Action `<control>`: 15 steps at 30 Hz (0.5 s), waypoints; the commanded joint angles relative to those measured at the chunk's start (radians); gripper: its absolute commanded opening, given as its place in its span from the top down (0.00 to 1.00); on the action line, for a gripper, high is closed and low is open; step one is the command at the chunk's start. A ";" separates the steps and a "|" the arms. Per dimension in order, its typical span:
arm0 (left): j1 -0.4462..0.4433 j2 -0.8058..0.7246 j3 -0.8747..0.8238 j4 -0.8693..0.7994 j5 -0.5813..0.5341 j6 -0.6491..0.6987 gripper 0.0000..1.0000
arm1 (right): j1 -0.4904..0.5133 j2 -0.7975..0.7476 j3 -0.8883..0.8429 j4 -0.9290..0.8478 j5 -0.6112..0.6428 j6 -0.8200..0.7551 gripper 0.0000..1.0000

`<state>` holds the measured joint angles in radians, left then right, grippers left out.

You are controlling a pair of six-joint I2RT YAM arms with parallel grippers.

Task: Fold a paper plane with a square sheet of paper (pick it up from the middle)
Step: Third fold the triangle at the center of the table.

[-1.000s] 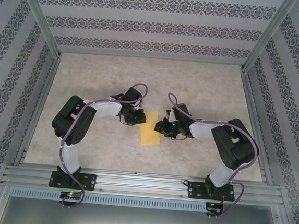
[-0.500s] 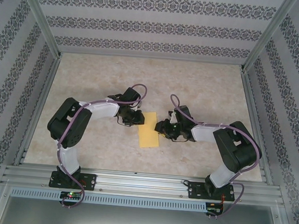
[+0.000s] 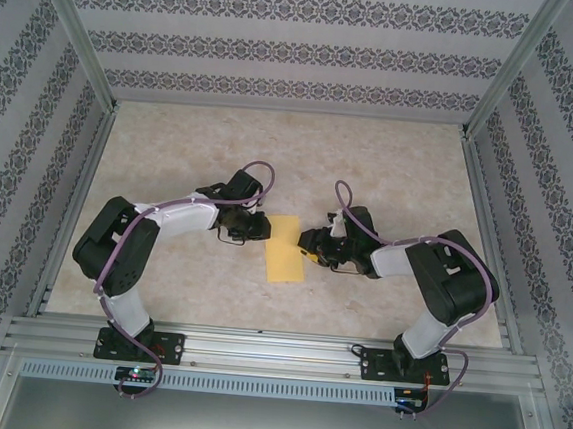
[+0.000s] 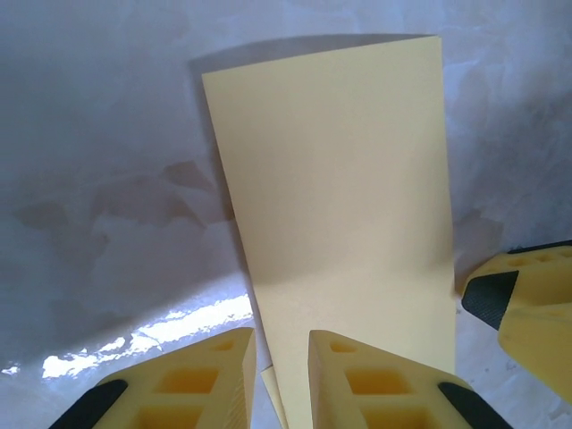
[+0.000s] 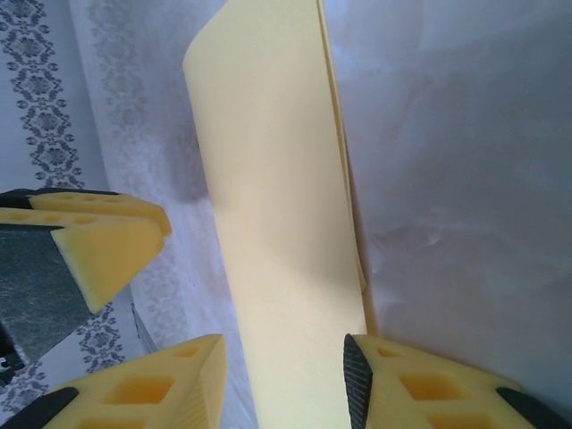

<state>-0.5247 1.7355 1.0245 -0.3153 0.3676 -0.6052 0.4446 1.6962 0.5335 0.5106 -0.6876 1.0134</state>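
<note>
- The sheet of paper [image 3: 286,248] is lying on the table [image 3: 390,173] near the middle, between the two grippers.
- In the top view the sheet is showing as a long, narrow yellow rectangle. Its long sides are running from near to far with a slight tilt.
- In the right wrist view two stacked layers are showing along one long edge, so the sheet is lying folded in half. The opposite long edge is curling slightly upward, off the table.
- The left gripper [image 4: 281,347] is standing at the sheet's left side, towards its far end. Its yellow fingers [image 4: 375,384] are sitting a narrow gap apart.
- The sheet's near edge is showing in that gap, which is wider than the paper is thick, so the left gripper is reading as released, not clamping. Whether either finger is touching the paper cannot be told.
- The right gripper [image 5: 284,353] is standing at the sheet's right side, just beside its long edge. Its jaws are standing well apart, released.
- In the right wrist view the sheet is passing through that wide gap, and the pads are not pressing on it.
- Each wrist view is also showing one yellow finger of the opposite gripper just beside the sheet.
- Patterned walls [image 3: 281,48] are enclosing the table on three sides.
</note>
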 commanded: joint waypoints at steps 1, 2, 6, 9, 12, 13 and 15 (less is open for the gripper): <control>-0.015 -0.005 0.015 0.043 0.000 0.020 0.76 | 0.004 0.017 0.006 0.034 -0.007 0.011 0.58; -0.016 0.006 0.023 0.060 0.021 0.014 0.76 | 0.006 0.009 0.011 0.002 0.005 0.003 0.58; -0.015 0.071 0.085 0.068 0.030 0.005 0.78 | 0.012 -0.055 0.003 -0.104 0.079 -0.026 0.58; -0.013 0.129 0.138 0.034 -0.004 -0.002 0.81 | 0.022 -0.119 0.023 -0.221 0.115 -0.078 0.58; -0.011 0.173 0.155 0.037 -0.010 -0.017 0.81 | 0.038 -0.168 0.035 -0.312 0.153 -0.108 0.57; -0.012 0.181 0.155 0.034 -0.009 -0.016 0.81 | 0.041 -0.176 0.044 -0.331 0.145 -0.119 0.57; -0.011 0.186 0.148 0.025 -0.018 -0.021 0.82 | 0.056 -0.202 0.044 -0.361 0.166 -0.128 0.57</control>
<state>-0.5247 1.9034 1.1614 -0.2787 0.3740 -0.6102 0.4828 1.5291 0.5552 0.2520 -0.5732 0.9371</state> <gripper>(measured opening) 0.187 0.429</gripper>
